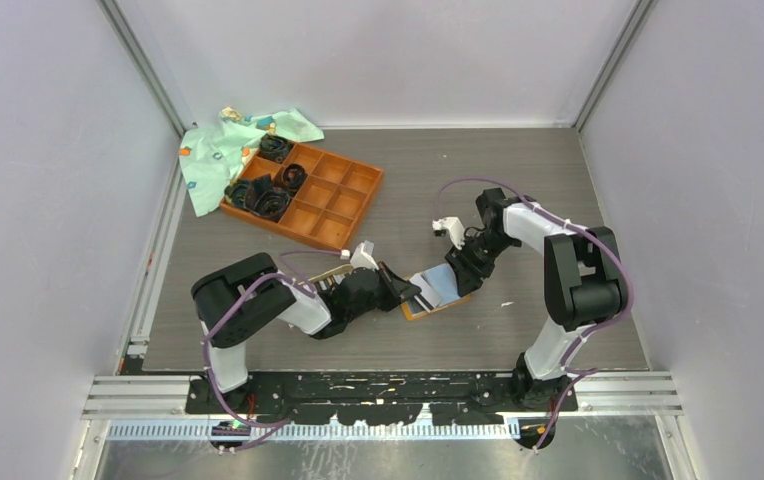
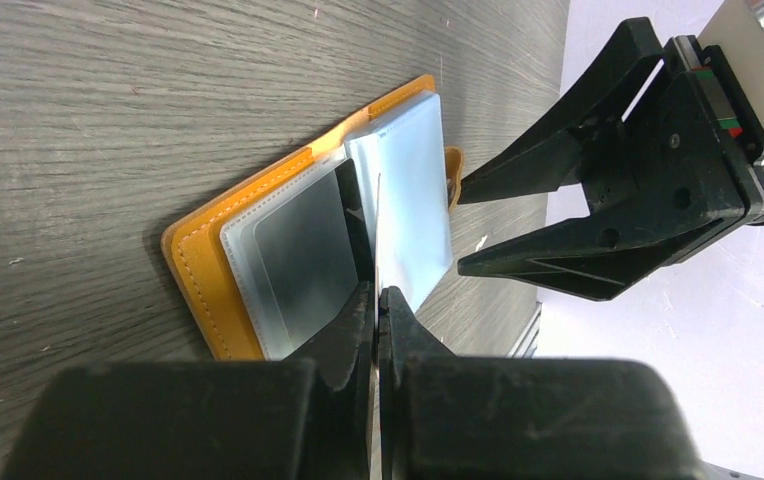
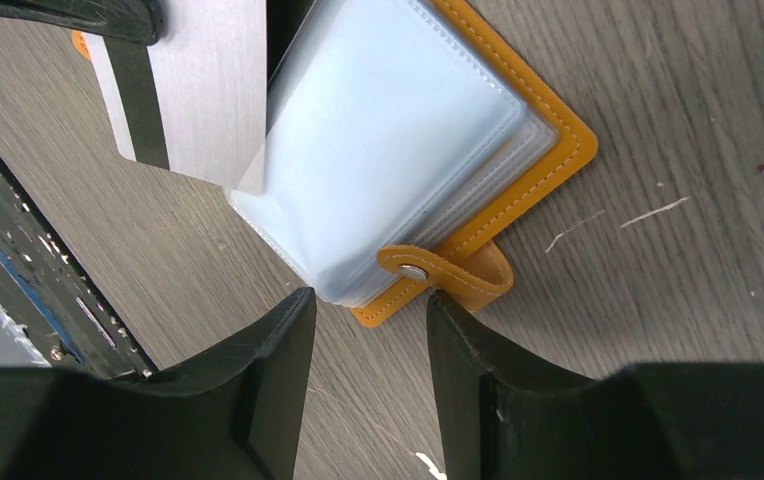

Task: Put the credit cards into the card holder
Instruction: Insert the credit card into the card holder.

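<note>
The orange card holder point(image 1: 436, 292) lies open on the table, its clear pocket sleeves facing up. It also shows in the left wrist view point(image 2: 198, 270) and the right wrist view point(image 3: 548, 150). My left gripper point(image 2: 378, 292) is shut on a silver credit card with a black stripe point(image 3: 198, 90), held on edge at the sleeves' opening. That gripper also shows from above point(image 1: 410, 293). My right gripper point(image 3: 368, 305) is open and empty, its fingertips on either side of the holder's snap strap point(image 3: 428, 270). From above it sits at the holder's far right point(image 1: 463, 265).
An orange-brown compartment tray point(image 1: 343, 205) with black items in its left cells stands at the back left, a green patterned cloth point(image 1: 220, 150) beside it. A tan-rimmed dish point(image 1: 333, 273) shows partly behind the left arm.
</note>
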You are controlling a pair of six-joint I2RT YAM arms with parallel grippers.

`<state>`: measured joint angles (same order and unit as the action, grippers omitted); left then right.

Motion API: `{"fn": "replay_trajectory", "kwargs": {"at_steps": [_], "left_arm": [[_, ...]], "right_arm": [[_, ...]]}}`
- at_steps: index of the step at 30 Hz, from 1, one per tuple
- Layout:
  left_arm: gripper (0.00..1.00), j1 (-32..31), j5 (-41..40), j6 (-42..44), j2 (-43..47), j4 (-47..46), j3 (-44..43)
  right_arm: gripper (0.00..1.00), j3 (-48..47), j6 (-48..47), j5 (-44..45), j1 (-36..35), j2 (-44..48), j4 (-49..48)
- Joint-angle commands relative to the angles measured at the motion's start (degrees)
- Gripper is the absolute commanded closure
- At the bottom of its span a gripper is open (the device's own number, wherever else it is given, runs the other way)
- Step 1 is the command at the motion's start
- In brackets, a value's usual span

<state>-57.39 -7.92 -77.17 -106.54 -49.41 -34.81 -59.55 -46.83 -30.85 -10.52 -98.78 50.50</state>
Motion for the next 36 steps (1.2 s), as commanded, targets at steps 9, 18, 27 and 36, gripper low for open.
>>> {"fn": "replay_trajectory", "kwargs": {"at_steps": [9,18,27,36], "left_arm": [[1.0,-0.33,-0.31,-0.18,0.53,5.62,-1.77],[1.0,0.58,1.73,0.58,-0.53,5.9,-2.75],[1.0,1.32,3.53,1.2,-0.78,6.15,-3.17],[1.0,2.96,7.13,1.74,-1.8,5.46,-3.17]], "right_arm": [[0.5,-1.8,-0.59,1.03,-0.81,-1.02,0.63],[0.51,-2.14,0.28,2.31,-1.21,-1.69,0.31],[0.53,-2.59,0.95,3.53,-1.86,-2.62,0.34],[0.55,-2.91,2.03,4.96,-2.26,-3.29,-0.08]]}}
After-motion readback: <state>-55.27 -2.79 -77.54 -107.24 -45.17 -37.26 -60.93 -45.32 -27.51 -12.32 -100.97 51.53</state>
